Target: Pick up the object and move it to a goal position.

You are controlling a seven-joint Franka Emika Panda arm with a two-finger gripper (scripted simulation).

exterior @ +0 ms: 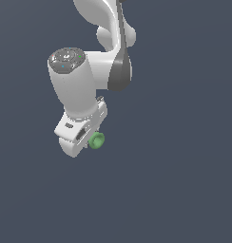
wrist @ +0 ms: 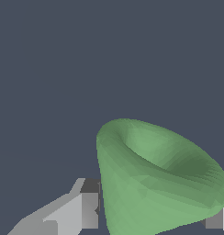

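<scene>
1. The cone (exterior: 96, 140) is a small, matte green, cup-shaped piece with a round rim, far smaller than the white arm (exterior: 89, 71) that carries it.
2. In the exterior view it sits at the low end of the gripper (exterior: 91, 138), poking out toward the exterior view's right of the white hand.
3. In the wrist view the cone (wrist: 155, 179) fills much of the picture, its hollow and round rim turned toward the camera and tilted, the narrow end lower down.
4. One grey finger (wrist: 88, 209) stands right against one side of the cone; the edge of the other finger (wrist: 217, 219) shows at the opposite side, partly cut off by the frame.
5. The jaws are closed around the cone, pinching it from both sides; they are only as far apart as the cone's body is wide.
6. Around it in both views there is only a flat, dark blue-grey background; whether the cone rests on anything cannot be told.
7. In the exterior view the arm comes down from the top of the picture, bends at a grey-capped joint (exterior: 65, 58), and ends in the white hand angled downward.
8. The finger tips themselves are hard to make out in the exterior view, being small and partly hidden by the hand.
</scene>
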